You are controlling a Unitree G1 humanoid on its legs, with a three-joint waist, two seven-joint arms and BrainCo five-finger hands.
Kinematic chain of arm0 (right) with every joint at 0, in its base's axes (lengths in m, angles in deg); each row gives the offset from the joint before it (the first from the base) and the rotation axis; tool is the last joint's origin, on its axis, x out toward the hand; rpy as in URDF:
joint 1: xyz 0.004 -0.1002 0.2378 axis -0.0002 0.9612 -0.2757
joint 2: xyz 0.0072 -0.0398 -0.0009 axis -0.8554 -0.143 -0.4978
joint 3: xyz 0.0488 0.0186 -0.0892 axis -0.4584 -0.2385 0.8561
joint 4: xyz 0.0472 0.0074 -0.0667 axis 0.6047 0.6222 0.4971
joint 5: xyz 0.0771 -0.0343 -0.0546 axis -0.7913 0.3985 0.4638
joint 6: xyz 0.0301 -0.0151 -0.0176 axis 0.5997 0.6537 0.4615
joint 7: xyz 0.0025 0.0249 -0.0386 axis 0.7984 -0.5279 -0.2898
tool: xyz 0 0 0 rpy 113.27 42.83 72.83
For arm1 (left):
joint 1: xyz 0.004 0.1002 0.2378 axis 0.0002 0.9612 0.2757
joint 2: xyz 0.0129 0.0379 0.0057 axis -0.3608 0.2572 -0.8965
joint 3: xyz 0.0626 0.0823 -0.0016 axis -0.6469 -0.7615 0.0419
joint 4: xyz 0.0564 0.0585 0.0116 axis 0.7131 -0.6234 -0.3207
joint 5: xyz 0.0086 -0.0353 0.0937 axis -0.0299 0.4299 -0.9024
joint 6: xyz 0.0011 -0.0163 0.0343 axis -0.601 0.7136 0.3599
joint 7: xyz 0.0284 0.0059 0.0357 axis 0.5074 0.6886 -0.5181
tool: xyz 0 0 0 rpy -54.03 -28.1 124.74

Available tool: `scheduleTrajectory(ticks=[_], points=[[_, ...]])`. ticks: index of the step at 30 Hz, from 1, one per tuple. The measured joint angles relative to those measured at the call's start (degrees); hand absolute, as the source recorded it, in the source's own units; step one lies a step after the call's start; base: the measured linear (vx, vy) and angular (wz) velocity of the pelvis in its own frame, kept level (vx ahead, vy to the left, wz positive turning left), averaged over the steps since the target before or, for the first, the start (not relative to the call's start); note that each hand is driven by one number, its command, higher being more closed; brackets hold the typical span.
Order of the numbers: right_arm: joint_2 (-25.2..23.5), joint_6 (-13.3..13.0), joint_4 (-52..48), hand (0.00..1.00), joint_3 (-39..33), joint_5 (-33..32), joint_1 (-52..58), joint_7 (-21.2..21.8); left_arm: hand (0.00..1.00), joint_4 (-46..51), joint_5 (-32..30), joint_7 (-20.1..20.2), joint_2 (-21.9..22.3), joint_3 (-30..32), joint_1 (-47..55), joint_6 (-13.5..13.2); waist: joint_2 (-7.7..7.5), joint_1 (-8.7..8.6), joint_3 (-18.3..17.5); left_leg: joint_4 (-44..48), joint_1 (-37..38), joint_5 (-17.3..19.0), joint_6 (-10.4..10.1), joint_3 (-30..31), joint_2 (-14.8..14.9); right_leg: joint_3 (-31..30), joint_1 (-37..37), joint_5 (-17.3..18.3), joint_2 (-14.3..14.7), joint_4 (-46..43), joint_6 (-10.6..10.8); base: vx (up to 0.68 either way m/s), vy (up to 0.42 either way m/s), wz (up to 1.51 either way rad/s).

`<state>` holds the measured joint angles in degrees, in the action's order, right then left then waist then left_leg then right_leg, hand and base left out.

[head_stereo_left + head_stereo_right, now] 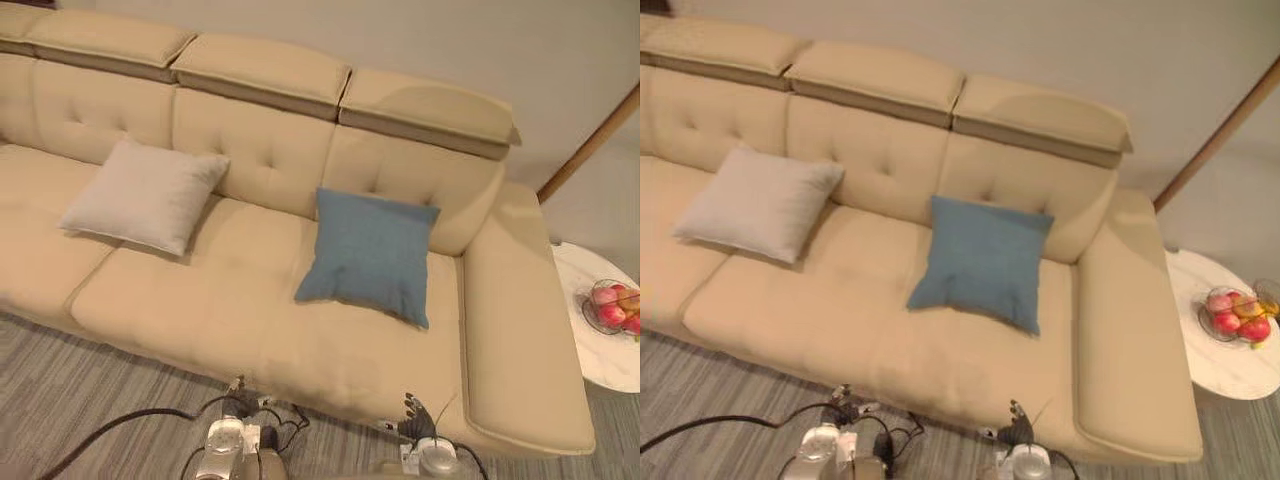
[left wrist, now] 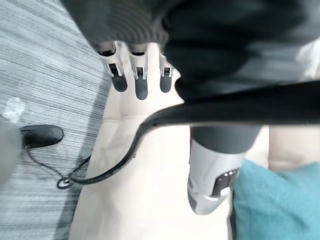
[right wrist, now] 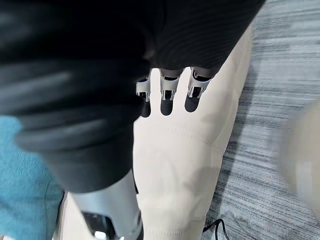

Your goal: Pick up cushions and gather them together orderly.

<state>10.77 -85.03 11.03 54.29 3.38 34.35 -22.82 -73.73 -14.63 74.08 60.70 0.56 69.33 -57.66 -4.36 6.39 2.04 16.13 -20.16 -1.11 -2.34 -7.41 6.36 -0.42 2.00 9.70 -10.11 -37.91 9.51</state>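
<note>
Blue cushion (image 1: 370, 255) leans on the backrest toward the right end of the tan sofa (image 1: 250, 310), with the pale beige cushion (image 1: 145, 195) well apart to its left. The left hand (image 2: 140, 82) and right hand (image 3: 169, 97) hang at the sofa's front edge, fingers straight, thumbs apart, holding nothing. On the round white side table (image 1: 1230, 375), a wire bowl (image 1: 1206, 325) holds reddish fruit (image 1: 1240, 318).

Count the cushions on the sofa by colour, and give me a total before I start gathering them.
Beige cushion: 1
Blue cushion: 1
Total: 2, both propped against the back of the sofa, apart from each other and not touching.
</note>
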Motion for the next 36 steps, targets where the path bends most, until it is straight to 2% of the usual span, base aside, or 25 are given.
scheduleTrajectory(ticks=[1,2,3,4,5,6,7,8,9,10,11,12,13,14,15,16,17,18,20,22,23,24,28,34,36], points=[[0.47,0.14,0.11,0.00,0.00,-0.05,-0.53,0.00,0.00,-0.01,0.12,-0.01,1.37,-0.13,0.05,0.01,0.89,0.45,0.10,1.41,-2.22,-1.00,-1.20,0.33,0.79,0.37,-3.29,5.67,1.38,7.11,-0.13,-0.40,-0.319,0.05],[0.83,0.14,0.08,0.00,0.03,-1.06,-0.54,-0.09,0.00,0.34,0.66,-0.03,2.34,-0.63,0.72,-0.10,2.14,1.42,-0.36,0.94,-3.72,-2.80,-1.95,0.47,2.49,2.06,-4.12,8.71,2.87,11.11,-0.41,-0.35,-0.269,0.03],[0.96,0.14,0.09,0.00,0.05,-1.82,-0.57,-0.19,0.00,0.32,0.75,-0.07,2.28,-1.52,0.51,-0.04,2.42,1.60,-0.30,0.81,-4.23,-3.57,-2.08,0.45,3.17,3.04,-4.30,9.66,3.35,12.10,-0.86,-0.39,-0.263,-0.02],[1.10,0.13,0.07,0.00,0.12,-2.41,-0.82,-0.66,0.00,0.10,1.37,-0.04,2.18,-4.08,0.10,-0.06,3.47,1.81,0.10,0.46,-5.39,-6.27,-2.78,0.46,5.15,4.98,-4.40,11.79,5.25,13.56,-1.97,-0.35,-0.219,0.05],[1.10,0.14,0.08,0.00,0.14,-2.70,-1.12,-0.98,0.00,-0.20,1.68,-0.03,2.24,-5.21,-0.08,-0.04,3.91,1.78,0.46,-0.77,-5.61,-8.90,-3.11,0.49,5.99,6.28,-4.31,12.16,6.38,13.91,-2.04,-0.56,-0.311,0.42],[0.93,0.16,0.12,0.00,0.19,-3.99,-1.16,-1.52,0.00,-0.67,1.97,0.03,2.20,-6.37,-0.79,-0.01,3.55,0.80,1.29,-7.10,-4.78,-18.15,-3.65,0.13,6.01,8.68,-3.98,11.98,7.09,14.36,-2.24,-0.48,-0.223,0.48],[0.65,0.18,0.24,0.00,0.28,-4.09,-1.00,-1.63,0.00,-0.47,2.01,0.12,2.64,-6.44,-1.07,-0.02,2.86,0.36,1.92,-5.95,-4.77,-17.26,-4.55,0.17,6.11,10.00,-4.02,12.02,7.09,14.37,-2.33,-0.46,-0.190,0.43],[0.82,0.20,0.64,0.00,0.46,-4.54,-1.04,-1.76,0.00,-0.20,2.26,0.12,3.05,-6.17,-1.20,0.01,2.56,0.38,2.08,0.23,-4.78,-10.22,-4.60,0.17,6.01,12.42,-3.88,12.12,6.68,14.32,-4.98,-0.34,-0.120,-0.10],[0.97,0.20,0.66,0.00,0.48,-4.73,-1.01,-1.74,0.00,-0.18,2.27,0.12,3.04,-6.09,-1.36,0.01,1.46,0.39,2.31,5.98,-4.85,-4.38,-3.24,0.17,5.49,13.44,-3.61,12.67,5.87,14.53,-6.81,-0.26,-0.095,-0.27],[1.04,0.18,0.64,0.00,0.48,-4.96,-1.05,-1.71,0.00,-0.19,2.29,0.12,3.04,-5.99,-1.41,0.02,1.36,0.36,2.35,8.76,-4.94,-1.94,-2.71,0.22,5.42,13.59,-3.53,12.86,5.71,14.81,-7.25,-0.22,-0.010,-0.68],[1.27,0.22,0.66,0.00,0.47,-5.10,-0.65,-1.61,0.00,-0.39,2.29,0.14,3.24,-5.29,-1.43,0.04,1.54,0.18,2.33,18.47,-5.51,5.56,-1.39,0.89,5.73,13.95,-2.80,12.77,5.08,15.53,-7.73,-0.16,0.036,-0.61],[1.24,0.25,0.70,0.00,0.48,-5.10,-0.39,-1.55,0.00,-0.48,2.28,0.15,3.28,-5.03,-1.42,0.04,1.56,0.04,2.30,20.41,-5.45,6.82,-1.25,1.29,5.73,14.05,-2.56,12.68,4.96,15.51,-7.79,-0.21,0.093,-0.65],[1.04,0.31,0.82,0.00,0.48,-5.09,1.02,-1.42,0.00,-0.93,2.26,0.14,3.23,-4.65,-1.38,0.07,1.95,-0.14,2.05,25.45,-4.62,10.79,-1.53,2.64,5.99,13.96,-1.97,12.18,4.93,15.21,-7.45,-0.10,0.118,-0.21],[0.98,0.35,0.93,0.00,0.47,-5.09,1.66,-1.35,0.00,-1.28,2.25,0.15,3.20,-4.64,-1.33,0.09,2.08,-0.37,1.90,26.51,-4.24,12.11,-1.67,3.09,6.00,14.02,-1.96,12.03,4.94,15.21,-7.18,-0.11,0.173,-0.07],[1.08,0.41,1.88,0.00,-0.29,-5.42,2.94,-0.96,0.00,-2.14,2.15,0.24,3.34,-4.51,-0.62,0.11,3.12,-1.06,1.25,24.71,-2.44,15.29,-2.69,3.53,5.84,14.13,-2.10,11.93,5.32,15.33,-6.15,-0.08,0.188,0.23],[0.84,0.51,3.63,0.00,-1.67,-6.19,2.32,-0.63,0.00,-2.57,1.61,0.35,2.91,-4.50,0.36,0.19,2.19,-2.05,0.14,18.47,-0.79,17.28,-3.54,4.72,3.16,13.04,-1.33,11.60,5.03,16.78,-5.02,-0.07,0.183,0.36],[0.36,0.54,4.52,0.00,-2.22,-6.20,2.13,-0.45,0.00,-2.68,1.53,0.35,2.33,-4.49,0.32,0.15,1.14,-2.36,-0.21,16.53,-0.62,15.83,-3.24,4.75,1.90,12.15,-1.21,11.47,4.63,17.77,-5.11,-0.06,0.141,0.71],[-0.57,0.51,7.18,0.00,-4.11,-6.19,1.78,0.15,0.00,-3.51,1.04,0.29,0.78,-4.49,0.52,0.20,-0.36,-3.21,-1.09,10.28,0.46,12.21,-1.85,5.26,-1.68,8.80,-1.56,9.76,4.59,22.02,-6.00,-0.05,0.086,0.65],[0.17,0.52,9.19,0.00,-4.67,-6.20,0.85,0.39,0.00,-3.65,1.00,0.29,-0.37,-4.57,0.79,0.28,0.59,-3.31,-1.42,7.98,0.64,10.83,-1.07,5.52,-3.65,8.19,-2.24,7.76,3.66,24.68,-5.31,-0.04,0.120,0.42],[0.66,0.66,10.19,0.00,-4.96,-6.17,0.35,0.82,0.00,-4.82,0.80,0.26,-1.77,-4.13,1.47,0.33,0.80,-3.05,-1.60,5.49,2.22,9.63,-0.35,5.31,-4.99,7.87,-3.68,6.19,2.85,27.00,-4.97,-0.02,0.136,0.09],[0.67,0.64,10.63,0.00,-5.87,-6.16,0.25,0.98,0.00,-5.88,0.64,0.26,-2.67,-3.08,2.45,0.57,1.76,-3.16,-1.65,3.93,3.09,8.87,-0.07,5.24,-5.76,7.85,-4.33,5.28,2.29,28.21,-4.79,-0.01,0.095,0.08],[0.70,0.64,10.87,0.00,-6.35,-6.16,0.16,1.03,0.00,-5.88,0.65,0.18,-2.65,-2.44,2.56,0.67,1.29,-3.22,-2.10,3.46,3.31,8.59,0.19,5.24,-6.04,7.86,-4.45,5.08,2.13,28.40,-4.63,-0.01,0.055,0.10],[1.07,0.77,11.93,0.00,-7.42,-6.13,-0.51,1.05,0.00,-7.93,0.19,0.13,-3.80,-2.17,2.40,0.82,1.04,-3.37,-2.26,-2.05,5.71,5.26,0.86,4.87,-7.28,7.72,-5.15,3.93,1.15,30.94,-4.64,0.02,0.000,0.00],[1.13,1.02,12.43,0.00,-8.62,-6.07,-0.50,1.05,0.00,-8.22,-0.58,0.28,-3.98,0.04,2.44,0.82,-0.10,-3.92,-2.02,-4.52,7.11,4.36,0.82,4.80,-7.79,7.44,-6.09,2.76,1.17,32.66,-4.66,0.06,-0.022,-0.03],[1.70,1.32,13.64,0.00,-8.63,-6.03,-0.84,1.26,0.00,-9.09,-0.59,0.71,-4.03,0.39,2.45,0.90,-0.16,-4.07,-2.08,-6.92,9.02,3.90,0.73,4.56,-7.74,6.48,-6.96,1.70,1.34,33.34,-5.56,0.09,-0.012,-0.06]])
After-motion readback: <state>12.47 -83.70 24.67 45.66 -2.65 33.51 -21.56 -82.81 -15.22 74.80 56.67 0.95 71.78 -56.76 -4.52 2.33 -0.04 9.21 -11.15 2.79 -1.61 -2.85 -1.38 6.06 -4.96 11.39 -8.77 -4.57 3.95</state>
